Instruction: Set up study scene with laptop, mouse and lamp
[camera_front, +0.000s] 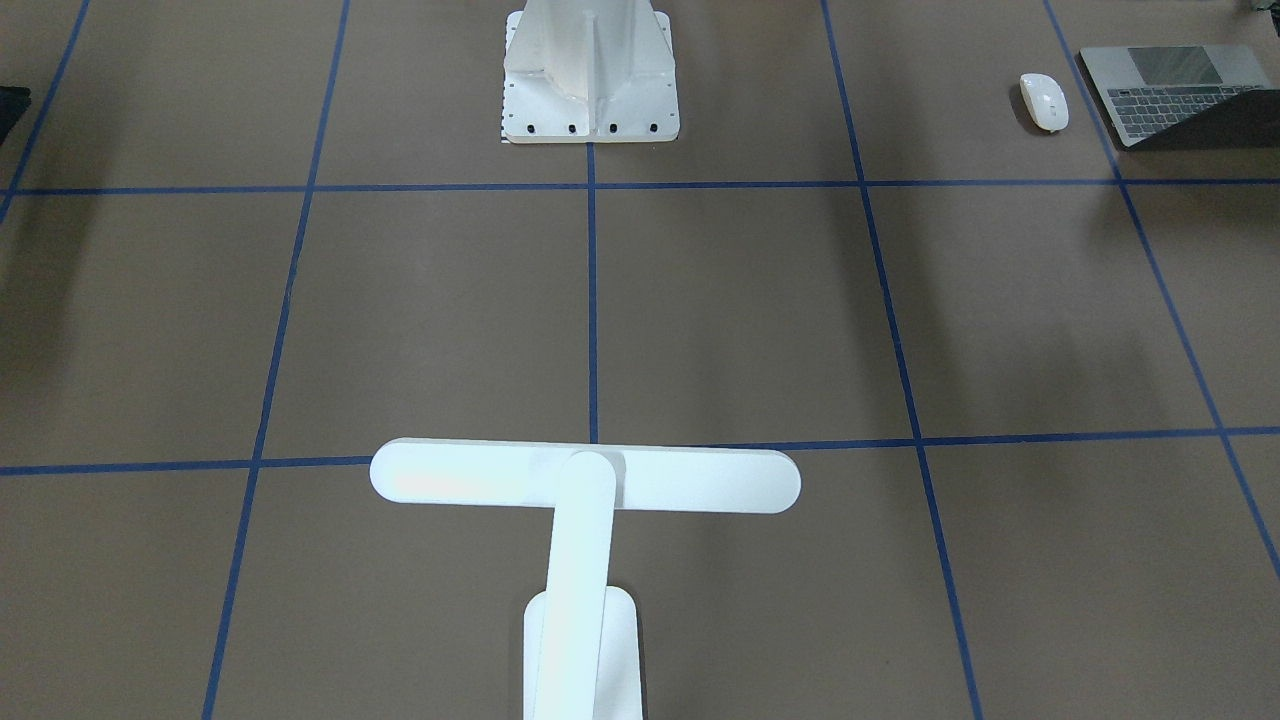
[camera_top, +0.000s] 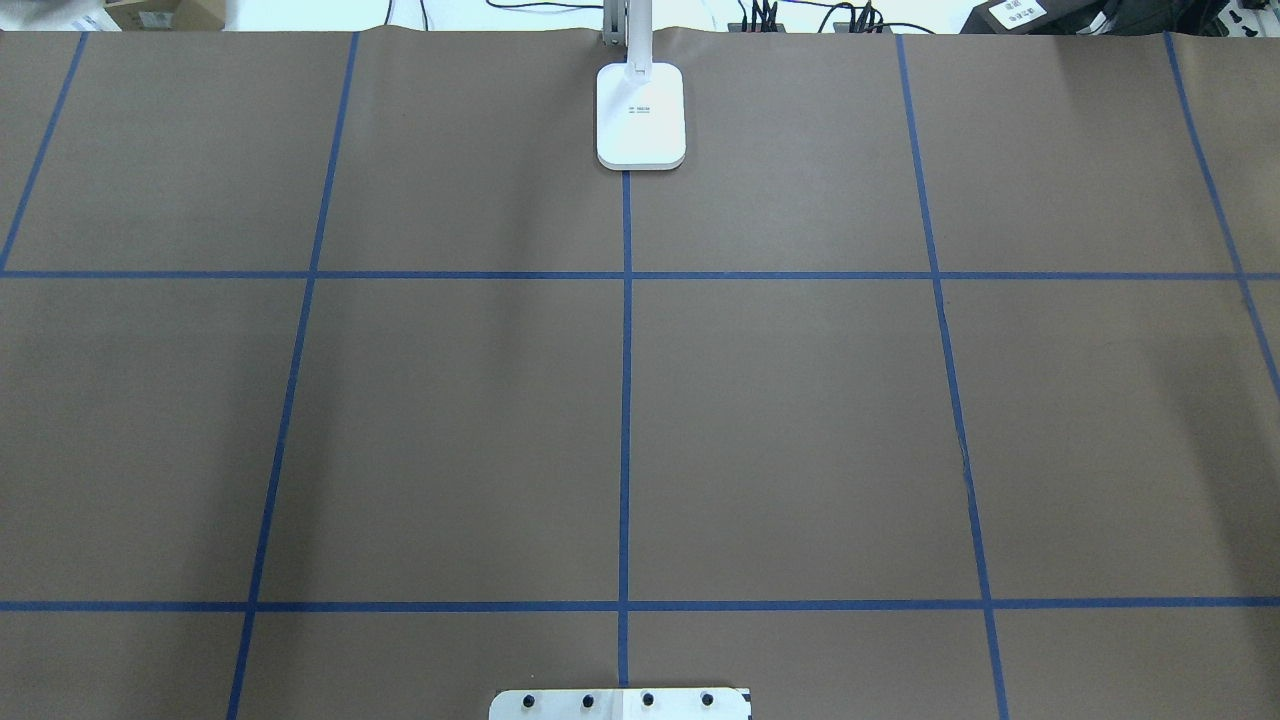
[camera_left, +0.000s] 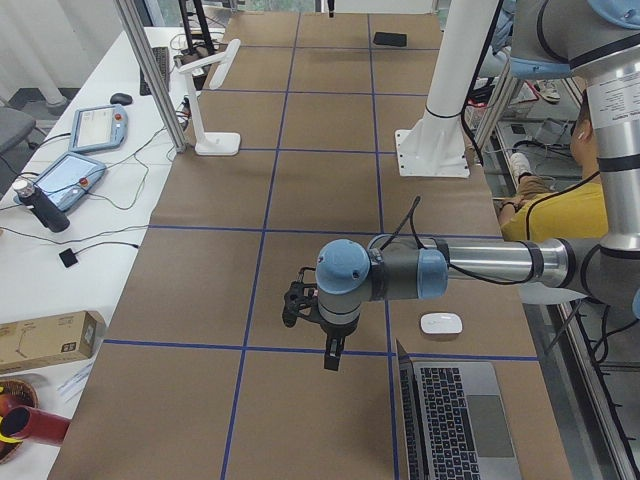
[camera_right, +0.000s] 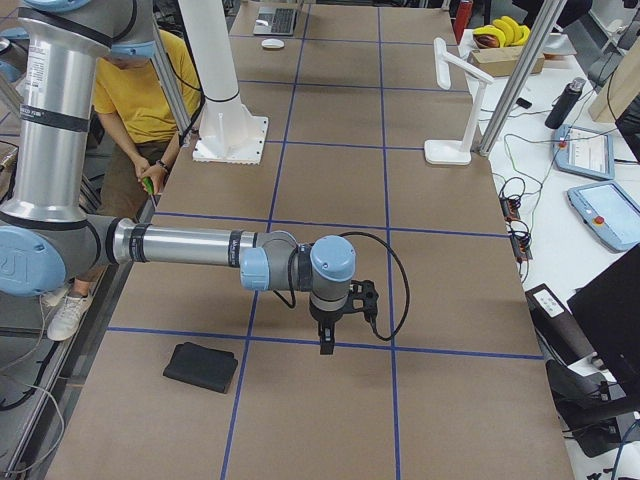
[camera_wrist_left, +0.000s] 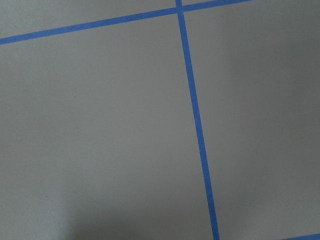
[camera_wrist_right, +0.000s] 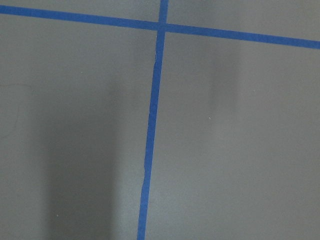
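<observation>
The open grey laptop (camera_front: 1180, 95) lies at the table's end on my left side, also seen as the laptop (camera_left: 455, 420) in the left side view. Beside it rests the white mouse (camera_front: 1043, 101), the mouse (camera_left: 440, 324). At the middle of the far edge stands the white lamp (camera_front: 585, 478), with its base (camera_top: 641, 115) on the paper. My left gripper (camera_left: 333, 360) hangs over bare paper just beside the laptop and mouse. Near the other end of the table my right gripper (camera_right: 325, 345) hangs over bare paper. Whether either is open or shut I cannot tell. Both wrist views show only brown paper and blue tape.
A white ribbed pedestal (camera_front: 590, 70) is bolted at the robot's edge. A black mouse pad (camera_right: 201, 366) lies near my right gripper. A person in a yellow shirt (camera_right: 150, 90) sits behind the robot. Tablets and cables (camera_right: 600, 190) lie on a side bench.
</observation>
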